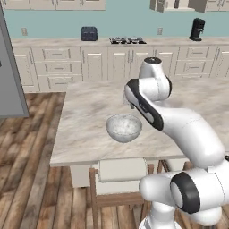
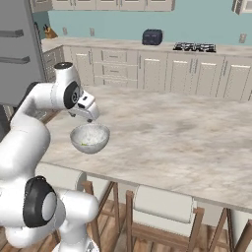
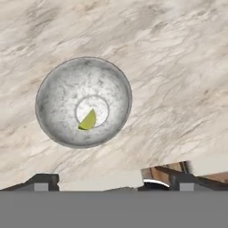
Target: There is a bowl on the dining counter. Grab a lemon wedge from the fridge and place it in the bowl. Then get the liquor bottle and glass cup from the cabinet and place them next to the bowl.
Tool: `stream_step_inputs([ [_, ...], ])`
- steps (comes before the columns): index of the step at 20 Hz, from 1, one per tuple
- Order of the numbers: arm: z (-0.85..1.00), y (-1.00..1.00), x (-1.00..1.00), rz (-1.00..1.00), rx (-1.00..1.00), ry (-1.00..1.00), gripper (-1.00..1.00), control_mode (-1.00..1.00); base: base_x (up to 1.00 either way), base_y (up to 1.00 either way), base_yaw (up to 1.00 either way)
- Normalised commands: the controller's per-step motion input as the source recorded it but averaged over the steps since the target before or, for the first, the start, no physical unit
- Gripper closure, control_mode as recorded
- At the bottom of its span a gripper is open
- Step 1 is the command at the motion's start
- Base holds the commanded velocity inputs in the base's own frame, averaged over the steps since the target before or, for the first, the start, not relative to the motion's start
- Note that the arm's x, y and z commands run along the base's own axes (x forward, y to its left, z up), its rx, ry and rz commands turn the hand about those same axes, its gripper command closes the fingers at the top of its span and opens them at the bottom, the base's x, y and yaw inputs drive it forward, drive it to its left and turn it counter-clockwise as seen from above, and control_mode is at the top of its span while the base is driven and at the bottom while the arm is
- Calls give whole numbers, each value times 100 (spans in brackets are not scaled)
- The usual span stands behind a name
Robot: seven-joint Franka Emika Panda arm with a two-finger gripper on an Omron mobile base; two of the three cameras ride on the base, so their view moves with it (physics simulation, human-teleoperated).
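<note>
The whitish speckled bowl (image 1: 130, 133) (image 2: 89, 146) (image 3: 53, 102) stands near the front edge of the marble dining counter (image 1: 85, 134) (image 2: 172, 133) (image 3: 178, 67). A pale yellow-green lemon wedge (image 3: 88, 121) lies on the bowl's bottom, touching nothing else. My gripper (image 2: 92, 118) (image 3: 113, 182) hangs a short way above the bowl, pointing down, open and holding nothing. Its fingertips (image 3: 44, 180) stand wide apart in the hand view. The grey fridge (image 1: 9, 76) (image 2: 19, 49) is off to the left. The liquor bottle and glass cup are out of view.
Cushioned wooden stools (image 1: 121, 172) (image 2: 162, 202) sit under the counter's near edge. Along the far wall run cream drawers with a dark toaster (image 1: 88, 33) (image 2: 152, 36), a stove top (image 1: 128, 40) and a black coffee machine (image 1: 197, 29). Wood floor lies left of the island.
</note>
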Motion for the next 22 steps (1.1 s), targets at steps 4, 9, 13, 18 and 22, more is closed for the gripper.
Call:
stream_step_inputs([
  [4,45,-29,-100,10,-7,19,-100,-100,0,0,0],
  [9,2,-35,-100,13,-13,14,-100,-100,0,0,0],
  [13,-24,-38,-80,12,-16,11,-100,-100,0,0,0],
  [18,-49,-42,-50,3,-7,1,-100,-100,0,0,0],
  [22,-19,-24,-16,0,0,2,-100,-100,0,0,0],
])
